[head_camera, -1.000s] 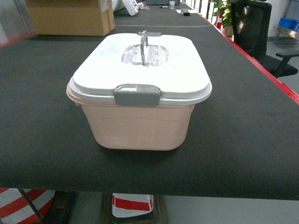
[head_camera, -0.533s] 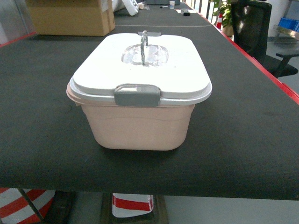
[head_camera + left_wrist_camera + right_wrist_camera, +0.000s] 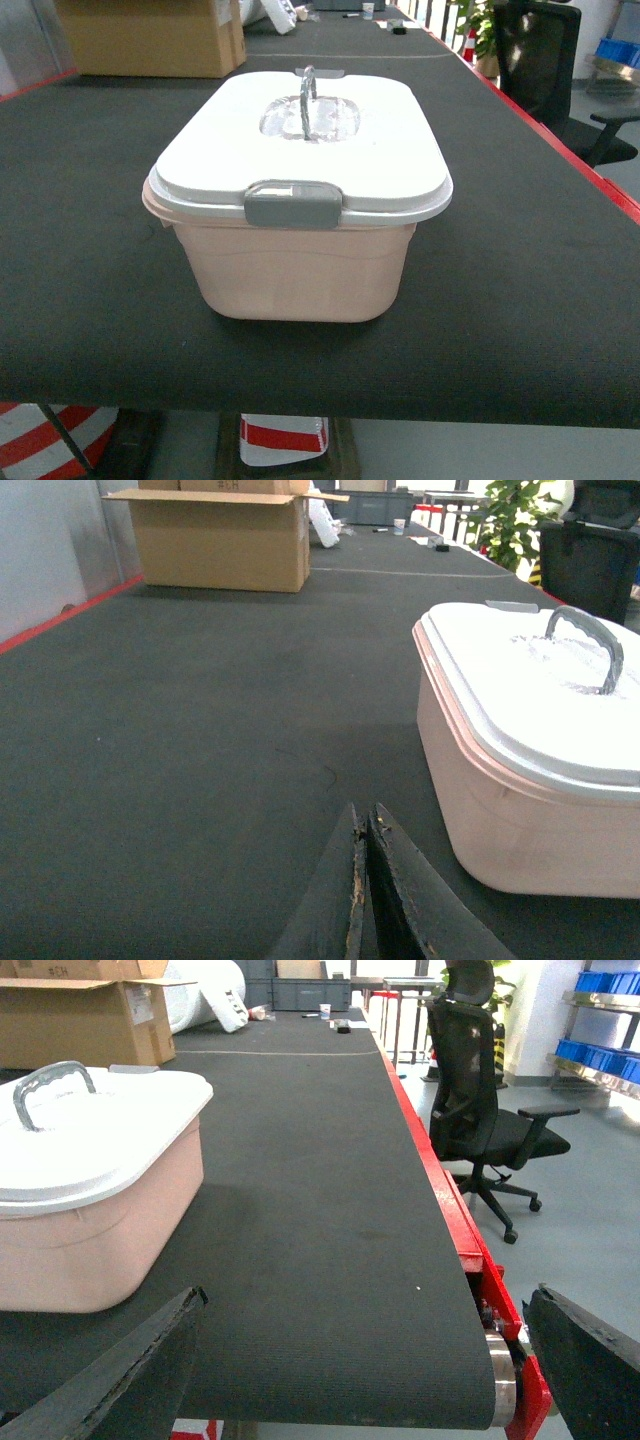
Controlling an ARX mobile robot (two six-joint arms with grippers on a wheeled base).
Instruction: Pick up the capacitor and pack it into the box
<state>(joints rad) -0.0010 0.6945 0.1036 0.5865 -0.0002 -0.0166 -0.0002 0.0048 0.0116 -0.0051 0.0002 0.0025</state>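
No capacitor visible anywhere, and the box (image 3: pixel 298 210) has its white lid (image 3: pixel 300 135) on, so the inside is hidden. Neither gripper shows in the head view, only the wrist cams catch them. The box sits mid-width on the black table (image 3: pixel 90 300), close to the near edge. Its long axis runs front to back, grey latch (image 3: pixel 293 204) facing the robot, grey handle (image 3: pixel 307 92) standing up on top. Left gripper (image 3: pixel 364 880): fingers pressed together, holding nothing, just left of the box. Right gripper (image 3: pixel 370 1360): fingers spread wide, both tips in view of its wrist cam, near the red right edge (image 3: pixel 455 1230). Cardboard carton (image 3: pixel 222 535) is at the far left, office chair (image 3: pixel 480 1120) off the table.
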